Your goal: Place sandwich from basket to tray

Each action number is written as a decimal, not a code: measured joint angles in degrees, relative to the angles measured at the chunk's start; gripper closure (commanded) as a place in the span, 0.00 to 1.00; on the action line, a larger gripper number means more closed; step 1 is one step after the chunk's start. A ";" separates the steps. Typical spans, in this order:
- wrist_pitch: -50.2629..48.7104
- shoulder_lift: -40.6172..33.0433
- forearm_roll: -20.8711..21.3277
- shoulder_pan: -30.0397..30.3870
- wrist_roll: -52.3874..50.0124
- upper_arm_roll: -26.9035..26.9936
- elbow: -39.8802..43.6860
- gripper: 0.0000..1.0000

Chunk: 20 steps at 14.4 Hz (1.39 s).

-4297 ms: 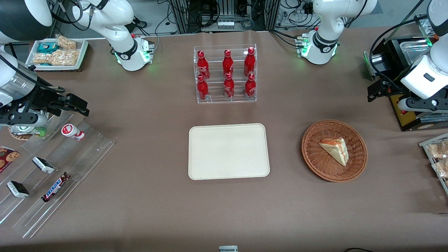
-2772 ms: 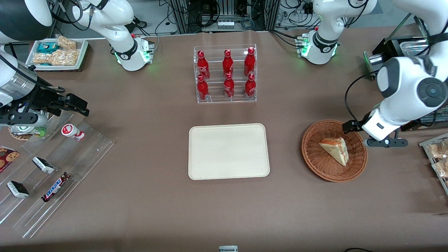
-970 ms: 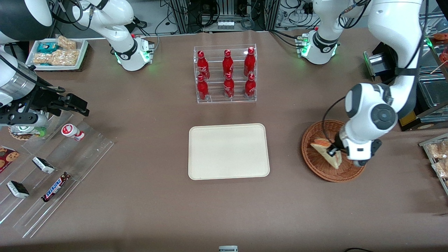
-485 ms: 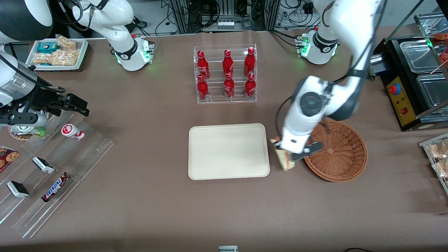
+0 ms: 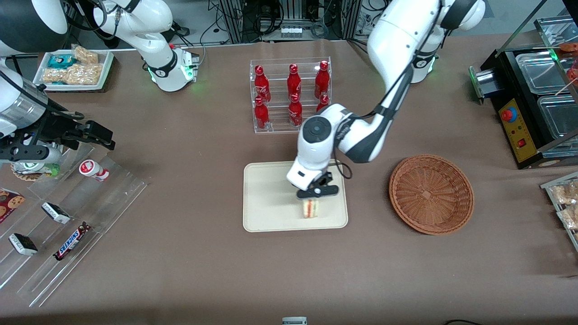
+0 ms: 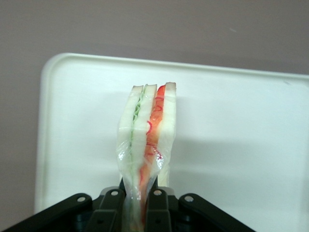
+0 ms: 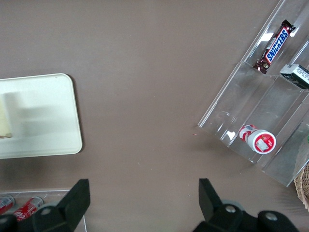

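1. Your gripper [image 5: 311, 198] hangs over the tray [image 5: 266, 212], above the part nearer the front camera and toward the basket's side. Its fingers [image 6: 155, 203] are clenched on the sandwich [image 5: 310, 208].
2. In the left wrist view the sandwich [image 6: 147, 140] stands on edge between the pads, with its green and orange-red filling layers facing the camera and clear wrap around it.
3. You can see a shadow of the sandwich on the tray [image 6: 241, 121] just beside it; whether the sandwich touches the tray floor cannot be told.
4. The basket [image 5: 431, 194] lies on the table [image 5: 203, 271] toward the working arm's end, well apart from the tray, with nothing in it.
5. The bottle rack [image 5: 291, 95], a clear stepped stand of red bottles, sits farther from the front camera than the tray. Your arm's elbow passes just in front of it and hides part of one bottle.
6. Toward the parked arm's end you have clear acrylic racks [image 5: 67, 225] with wrapped snack bars, including a Snickers bar [image 5: 71, 241] and a small red-and-white bottle [image 5: 93, 170].
7. A white snack tray [image 5: 74, 67] sits still farther from the front camera at that end.
8. A black box with a red button [image 5: 515, 128] stands at the working arm's end, beside the basket but apart from it.
9. The tray's rim nearest the front camera runs close to the sandwich; most of the tray floor toward the parked arm's end is bare.
10. Bare table surrounds the tray on all sides, widest toward the front camera.
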 measured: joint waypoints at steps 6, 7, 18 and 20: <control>3.75 3.41 0.00 -1.75 -1.18 0.08 0.25 0.00; 3.93 3.43 0.00 -1.75 -1.83 0.11 0.30 0.00; -15.03 -14.23 -0.01 0.37 -4.45 1.40 4.00 0.00; -18.88 -17.46 -0.01 3.82 -4.42 1.61 3.42 0.00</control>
